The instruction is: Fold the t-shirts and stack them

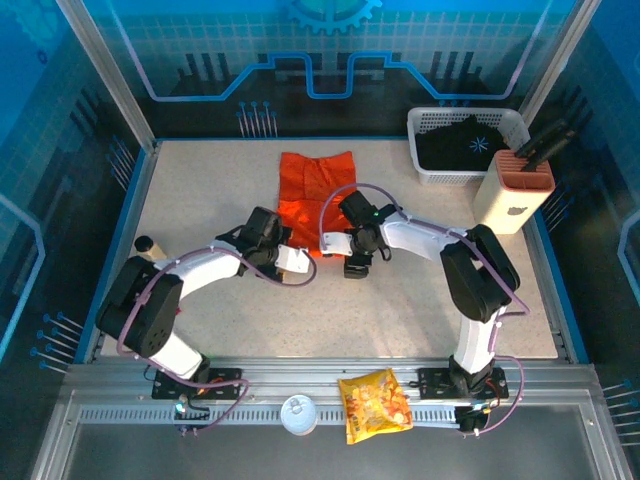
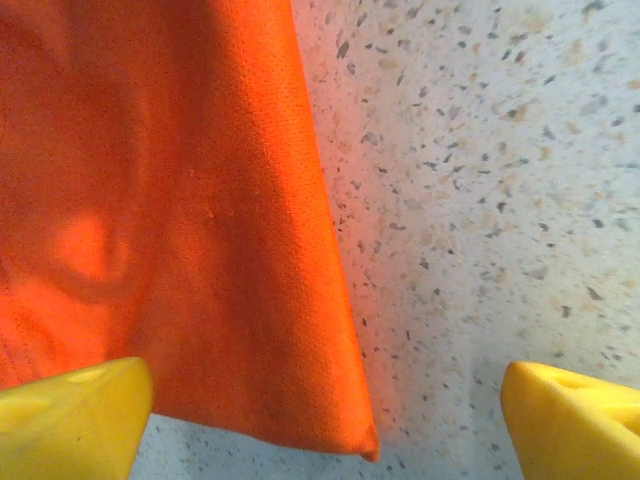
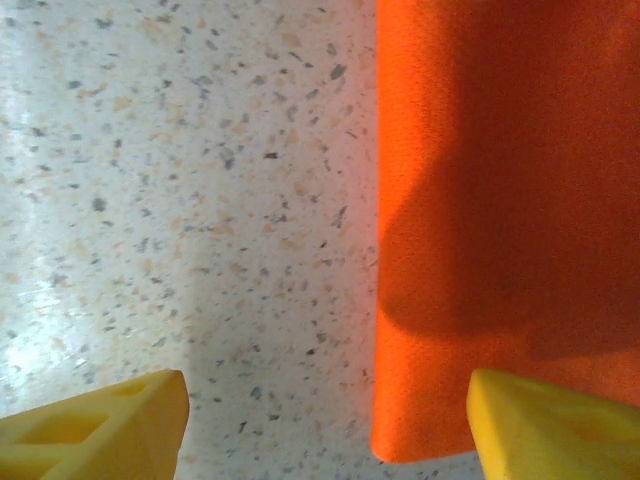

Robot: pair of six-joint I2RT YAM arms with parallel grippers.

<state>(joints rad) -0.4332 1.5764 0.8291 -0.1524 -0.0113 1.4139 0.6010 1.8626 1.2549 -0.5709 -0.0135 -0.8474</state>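
Note:
An orange t-shirt [image 1: 312, 190] lies partly folded on the speckled table at centre back. Both grippers hover at its near edge. My left gripper [image 1: 292, 259] is open; in the left wrist view a corner of the orange t-shirt [image 2: 200, 250] lies between its yellow fingers [image 2: 75, 415], and the left gripper [image 2: 325, 420] grips nothing. My right gripper [image 1: 345, 252] is also open; in the right wrist view the orange t-shirt [image 3: 500, 220] has one corner reaching under the right-hand finger [image 3: 550, 430], and the right gripper [image 3: 325, 430] stands mostly over bare table. A black shirt [image 1: 462, 143] with a pale starburst print lies in the basket.
A white basket [image 1: 428, 122] stands at back right, with a cream holder [image 1: 512, 195] with an orange top beside it. On the front rail lie a yellow snack bag [image 1: 375, 405] and a white round lid [image 1: 299, 414]. A small dark-capped object [image 1: 145, 243] sits by the left wall.

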